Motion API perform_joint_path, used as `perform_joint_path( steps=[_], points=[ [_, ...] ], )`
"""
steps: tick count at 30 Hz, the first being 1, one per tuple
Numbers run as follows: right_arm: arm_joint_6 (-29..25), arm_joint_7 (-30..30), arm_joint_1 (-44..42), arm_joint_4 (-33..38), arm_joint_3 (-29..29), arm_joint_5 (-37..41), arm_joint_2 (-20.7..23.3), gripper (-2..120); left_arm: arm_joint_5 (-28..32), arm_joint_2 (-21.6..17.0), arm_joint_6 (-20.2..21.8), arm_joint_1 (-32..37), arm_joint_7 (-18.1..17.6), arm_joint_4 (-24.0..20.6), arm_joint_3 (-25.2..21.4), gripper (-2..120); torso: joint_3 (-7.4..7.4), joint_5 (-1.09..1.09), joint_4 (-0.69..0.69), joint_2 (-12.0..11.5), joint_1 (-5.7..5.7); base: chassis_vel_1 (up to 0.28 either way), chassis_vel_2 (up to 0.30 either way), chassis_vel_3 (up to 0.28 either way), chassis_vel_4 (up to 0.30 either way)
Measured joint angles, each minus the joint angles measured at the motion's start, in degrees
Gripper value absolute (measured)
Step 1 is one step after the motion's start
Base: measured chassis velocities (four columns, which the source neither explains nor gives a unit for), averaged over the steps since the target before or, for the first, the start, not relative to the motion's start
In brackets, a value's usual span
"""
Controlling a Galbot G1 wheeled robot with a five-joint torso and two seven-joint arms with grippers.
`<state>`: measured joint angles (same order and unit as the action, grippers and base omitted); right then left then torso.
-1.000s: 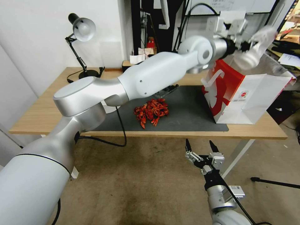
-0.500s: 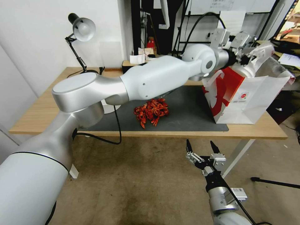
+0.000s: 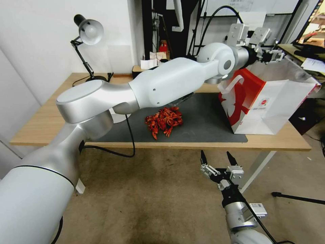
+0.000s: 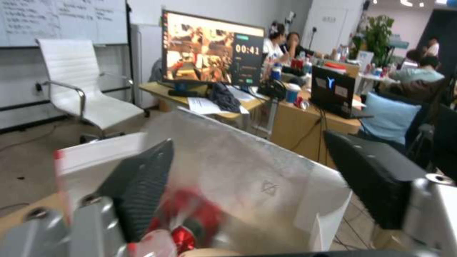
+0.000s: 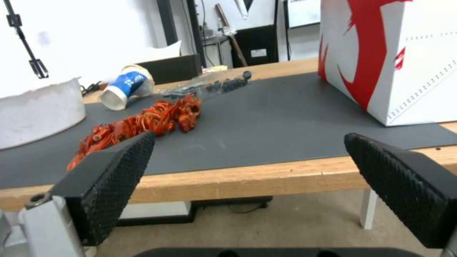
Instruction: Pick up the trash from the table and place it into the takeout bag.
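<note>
1. The takeout bag, white with a red pattern and a small round red logo, stands upright at the right end of the table, partly on the dark grey mat. Its mouth is open, showing the silver foil lining.
2. In the left wrist view, a crumpled clear piece of trash with red on it lies inside the bag, below the gripper's fingers and not touching them.
3. The left gripper hovers over the bag's open top at the end of the outstretched left arm. Its fingers are spread wide and hold nothing.
4. More trash sits on the mat: a heap of red-orange shells near the middle, well left of the bag.
5. In the right wrist view, a blue-and-white paper cup lies on its side behind the heap, with a flat clear plastic wrapper holding dark bits beside it, and a round white container at the mat's far side from the bag.
6. The right gripper waits in front of the table's front edge, a little above the height of the table top, pointing level. Its fingers are wide apart and empty.
7. A black desk lamp stands at the table's back left corner.
</note>
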<state>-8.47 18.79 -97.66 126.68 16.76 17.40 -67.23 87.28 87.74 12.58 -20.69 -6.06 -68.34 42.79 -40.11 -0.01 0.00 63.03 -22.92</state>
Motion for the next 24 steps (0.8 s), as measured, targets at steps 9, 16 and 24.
perform_joint_path(
  steps=[9, 16, 24],
  points=[
    [0.00, 0.00, 0.53, -0.05, -0.05, 0.22, 0.63, 100, -6.22, -12.16, -4.35, 6.83, -0.78, -11.74, -3.24, 100, 0.00, -0.02, 0.01, 0.00, 0.00, 0.000, 0.000, 0.000, 0.000],
    [0.25, 0.18, 2.12, -1.34, -0.92, 0.40, 0.77, 100, -13.75, -19.03, -13.12, 14.57, -1.02, -18.51, -7.10, 100, 0.00, -0.01, 0.00, 0.00, 0.00, 0.000, 0.000, 0.000, 0.000],
    [0.49, 0.41, 3.03, -1.61, -1.15, 0.51, 1.20, 100, -26.92, -25.20, -23.26, 24.04, -2.35, -25.25, -12.49, 100, 0.00, -0.01, 0.01, 0.00, 0.01, 0.000, 0.000, 0.000, 0.000]
  ],
)
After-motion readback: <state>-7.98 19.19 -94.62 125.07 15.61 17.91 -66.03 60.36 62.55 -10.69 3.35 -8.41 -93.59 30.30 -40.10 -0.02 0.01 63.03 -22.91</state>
